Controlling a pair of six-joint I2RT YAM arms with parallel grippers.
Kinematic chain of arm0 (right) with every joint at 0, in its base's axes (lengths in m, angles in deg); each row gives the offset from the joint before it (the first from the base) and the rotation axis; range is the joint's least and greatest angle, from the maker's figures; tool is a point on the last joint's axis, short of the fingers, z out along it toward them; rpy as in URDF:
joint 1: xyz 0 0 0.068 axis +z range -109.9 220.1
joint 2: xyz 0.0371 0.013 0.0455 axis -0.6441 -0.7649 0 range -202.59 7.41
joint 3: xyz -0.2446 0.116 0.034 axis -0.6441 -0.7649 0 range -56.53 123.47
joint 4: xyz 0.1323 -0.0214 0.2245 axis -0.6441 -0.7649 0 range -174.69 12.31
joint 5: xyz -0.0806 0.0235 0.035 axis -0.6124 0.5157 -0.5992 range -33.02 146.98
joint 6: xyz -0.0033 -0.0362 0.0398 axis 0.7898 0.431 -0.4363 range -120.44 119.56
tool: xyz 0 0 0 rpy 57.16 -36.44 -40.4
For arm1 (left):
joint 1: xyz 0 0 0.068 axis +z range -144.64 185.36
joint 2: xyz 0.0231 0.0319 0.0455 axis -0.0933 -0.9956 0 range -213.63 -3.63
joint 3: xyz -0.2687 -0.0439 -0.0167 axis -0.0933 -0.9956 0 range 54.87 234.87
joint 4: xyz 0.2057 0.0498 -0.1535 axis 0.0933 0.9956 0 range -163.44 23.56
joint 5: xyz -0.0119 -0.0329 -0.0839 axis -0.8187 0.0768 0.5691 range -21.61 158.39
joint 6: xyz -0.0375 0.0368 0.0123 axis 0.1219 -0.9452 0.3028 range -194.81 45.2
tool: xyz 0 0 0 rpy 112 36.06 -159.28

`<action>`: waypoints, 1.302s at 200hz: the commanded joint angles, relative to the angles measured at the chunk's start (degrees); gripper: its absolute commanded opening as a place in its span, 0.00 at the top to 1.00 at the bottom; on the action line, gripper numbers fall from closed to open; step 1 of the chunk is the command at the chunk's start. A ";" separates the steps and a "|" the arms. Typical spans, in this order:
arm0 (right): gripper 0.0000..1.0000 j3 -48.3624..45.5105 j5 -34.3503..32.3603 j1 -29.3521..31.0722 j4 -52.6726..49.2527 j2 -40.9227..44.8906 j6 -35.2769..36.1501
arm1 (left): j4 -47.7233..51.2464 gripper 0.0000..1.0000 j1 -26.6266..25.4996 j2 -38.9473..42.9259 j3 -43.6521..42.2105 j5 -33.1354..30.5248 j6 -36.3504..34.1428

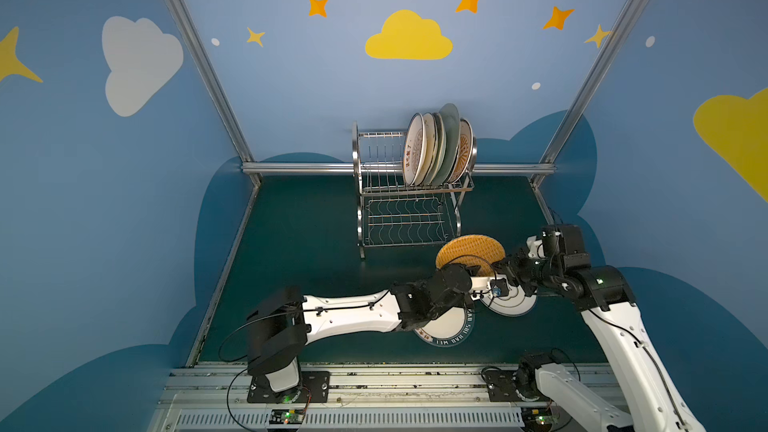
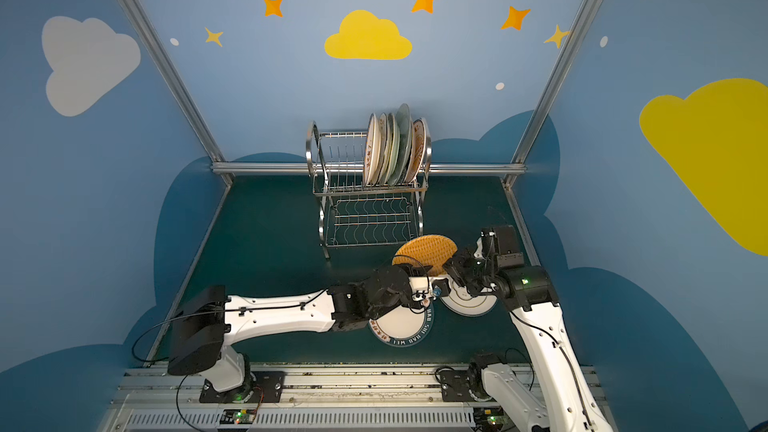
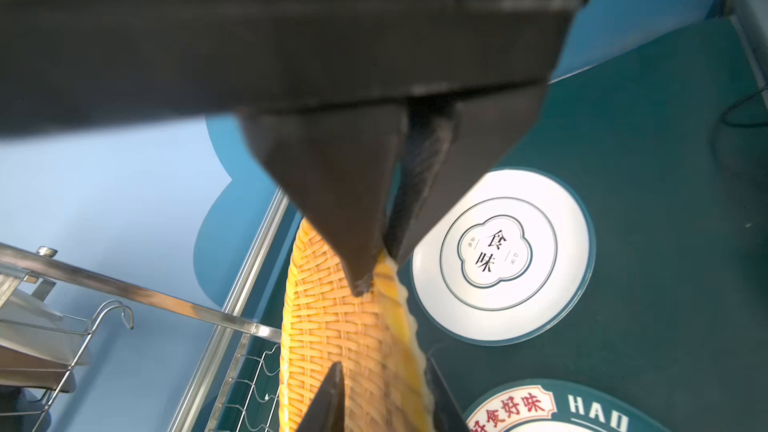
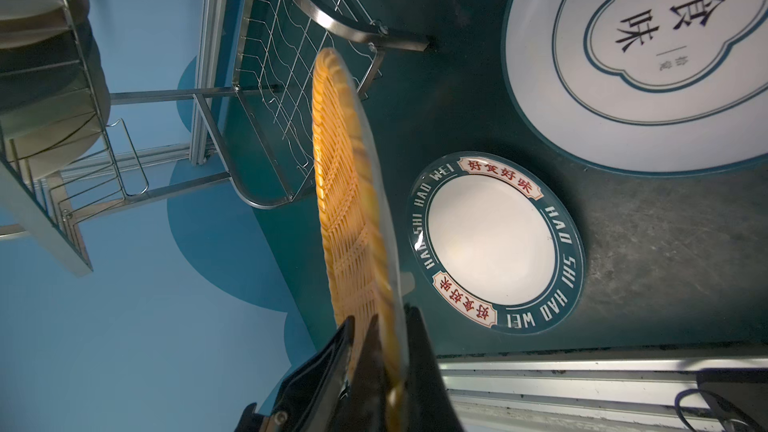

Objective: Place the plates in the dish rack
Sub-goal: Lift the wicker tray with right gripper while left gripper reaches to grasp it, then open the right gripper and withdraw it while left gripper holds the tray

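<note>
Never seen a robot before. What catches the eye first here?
The orange woven plate stands out, held up on edge between the left arm and right arm, in front of the dish rack. Behind, a row of plates stands upright at the right end of its upper tier. A lettered plate and a ringed plate lie flat on the table.

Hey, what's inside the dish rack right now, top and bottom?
Upper tier: a row of plates standing on edge at the dish rack's right end; its left slots are bare. The lower shelf holds nothing. Plates overlap, so the middle ones' faces are hidden.
</note>
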 commanded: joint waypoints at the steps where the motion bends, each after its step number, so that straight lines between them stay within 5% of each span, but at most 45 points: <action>1: 1.00 2.26 0.01 0.56 2.27 0.31 -0.78 | 0.40 0.72 -0.12 -0.81 1.89 -2.47 0.10; 50: 1.00 2.44 -0.66 1.83 4.11 0.31 -0.51 | 1.88 0.96 -1.11 -0.54 3.15 -3.28 0.68; 70: 1.00 2.44 -0.72 2.07 6.01 0.03 1.50 | 3.50 0.96 -1.84 2.40 2.00 -1.02 1.68; 103: 0.39 2.75 -4.66 2.13 9.09 -0.23 6.88 | 6.46 0.96 -2.12 8.02 -0.85 0.21 5.53; 136: 0.16 5.90 -11.97 1.81 12.05 -0.70 10.71 | 12.71 0.96 -2.50 15.71 -3.97 2.72 11.46; 193: 0.13 5.52 -14.43 1.45 21.85 0.77 31.07 | 17.01 0.96 -2.45 34.55 -9.36 1.74 33.11; 260: 0.13 -8.45 -11.50 1.50 36.46 6.25 39.47 | 28.65 0.96 0.32 42.03 4.78 -6.97 52.03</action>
